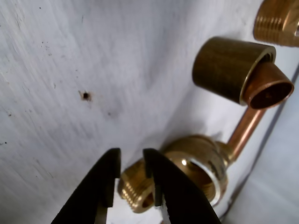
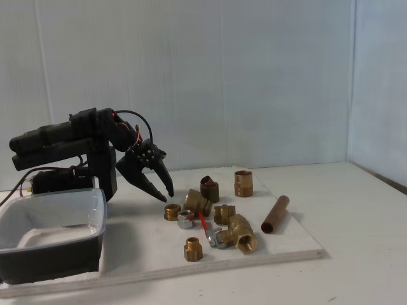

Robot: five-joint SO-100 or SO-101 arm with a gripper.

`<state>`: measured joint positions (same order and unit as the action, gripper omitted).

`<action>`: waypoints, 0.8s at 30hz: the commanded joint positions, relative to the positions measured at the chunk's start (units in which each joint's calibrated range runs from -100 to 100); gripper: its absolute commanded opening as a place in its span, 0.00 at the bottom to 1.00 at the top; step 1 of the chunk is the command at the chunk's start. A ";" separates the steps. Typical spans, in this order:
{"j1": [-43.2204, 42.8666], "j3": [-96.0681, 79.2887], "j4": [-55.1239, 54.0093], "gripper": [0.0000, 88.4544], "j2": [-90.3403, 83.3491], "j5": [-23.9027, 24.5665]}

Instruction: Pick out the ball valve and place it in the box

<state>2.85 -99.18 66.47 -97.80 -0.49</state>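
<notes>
Gripper (image 2: 166, 191) open, empty, hovering above the brass fittings on the tabletop (image 2: 299, 244). Ball valve (image 2: 230, 233) lies among them; box (image 2: 51, 232) stands at fixed-view left.

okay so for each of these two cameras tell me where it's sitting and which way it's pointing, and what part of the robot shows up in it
Wrist view: rides on the arm just behind the gripper, looking down past its two black fingers, slightly apart, at brass fittings on the white board.
Fixed view: stands low at the table's front, facing the white back wall; the whole arm shows at left behind the box, with the ball valve among the fittings.
Shared: both show the gripper, the board and brass fittings.
</notes>
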 commanded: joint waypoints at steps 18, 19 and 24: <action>-0.27 -0.64 -0.30 0.05 -0.68 0.23; -0.27 -0.64 -0.82 0.05 -0.68 0.23; -0.27 -0.55 -3.92 0.05 -0.68 -0.08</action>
<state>2.85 -99.18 65.09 -97.88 -0.49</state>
